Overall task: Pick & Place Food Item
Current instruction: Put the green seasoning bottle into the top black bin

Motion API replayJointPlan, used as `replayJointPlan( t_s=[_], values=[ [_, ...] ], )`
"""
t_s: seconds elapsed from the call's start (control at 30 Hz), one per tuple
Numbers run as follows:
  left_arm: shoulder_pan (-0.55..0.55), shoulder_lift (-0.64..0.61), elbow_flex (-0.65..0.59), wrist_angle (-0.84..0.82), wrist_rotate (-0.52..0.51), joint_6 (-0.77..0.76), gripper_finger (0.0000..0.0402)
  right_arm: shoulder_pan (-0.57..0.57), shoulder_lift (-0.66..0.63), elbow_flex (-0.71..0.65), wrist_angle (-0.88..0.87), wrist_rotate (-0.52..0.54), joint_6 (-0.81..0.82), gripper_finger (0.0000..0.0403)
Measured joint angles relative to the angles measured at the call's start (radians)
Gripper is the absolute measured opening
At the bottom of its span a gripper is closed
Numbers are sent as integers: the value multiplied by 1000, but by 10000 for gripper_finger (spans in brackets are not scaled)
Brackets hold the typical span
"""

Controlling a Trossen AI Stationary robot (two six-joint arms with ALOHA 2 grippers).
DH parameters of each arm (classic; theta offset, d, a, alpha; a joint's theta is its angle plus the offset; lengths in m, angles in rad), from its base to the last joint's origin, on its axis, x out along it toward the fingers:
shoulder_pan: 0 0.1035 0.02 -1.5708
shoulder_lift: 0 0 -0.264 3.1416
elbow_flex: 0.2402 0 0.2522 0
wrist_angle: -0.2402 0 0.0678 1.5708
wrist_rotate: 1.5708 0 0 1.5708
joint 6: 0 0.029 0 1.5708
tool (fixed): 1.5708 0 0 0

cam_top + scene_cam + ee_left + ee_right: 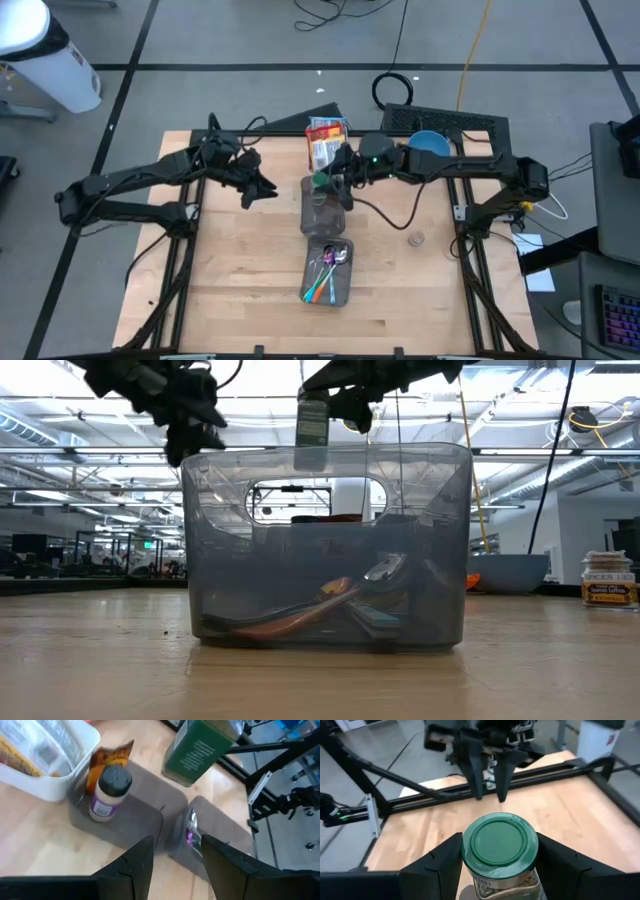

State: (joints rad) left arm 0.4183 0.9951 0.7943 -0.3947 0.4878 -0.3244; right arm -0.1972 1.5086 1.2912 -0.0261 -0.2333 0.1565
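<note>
While the high view is giving only a glimpse of a green lid where the right gripper (338, 180) is hanging over the clear bins, the right wrist view is showing what it is holding: a green-lidded spice jar (500, 851), pinched between the two fingers (437, 865) just under the lid. The jar is standing upright, its long axis vertical and its lid pointing up at that camera. From the left wrist view its green label is showing above a grey bin (127, 817) that is holding a smaller jar with a black cap (109, 792). At table height the jar (312, 422) is hanging above the rim of the utensil bin (325, 550). Nearby, the left gripper (258, 188) is hovering with jaws spread and empty.
</note>
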Motion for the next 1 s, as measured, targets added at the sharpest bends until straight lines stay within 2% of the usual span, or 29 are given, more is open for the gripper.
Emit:
replayJointPlan(
  t_s=[0.1, 0.37, 0.57, 1.0],
  values=[
    [-2, -30, -23, 7, 0, -26, 170, 22, 19, 0, 3, 12, 3, 200],
    [-17, -37, -32, 44, -18, -32, 170, 69, 43, -38, 47, 132, -35, 200],
    [-22, -37, -32, 103, -18, -45, 170, 68, 73, -113, 142, 141, 26, 200],
    [-22, -36, -32, 109, -19, -52, 170, 69, 78, -210, 112, 160, 20, 200]
  ],
)
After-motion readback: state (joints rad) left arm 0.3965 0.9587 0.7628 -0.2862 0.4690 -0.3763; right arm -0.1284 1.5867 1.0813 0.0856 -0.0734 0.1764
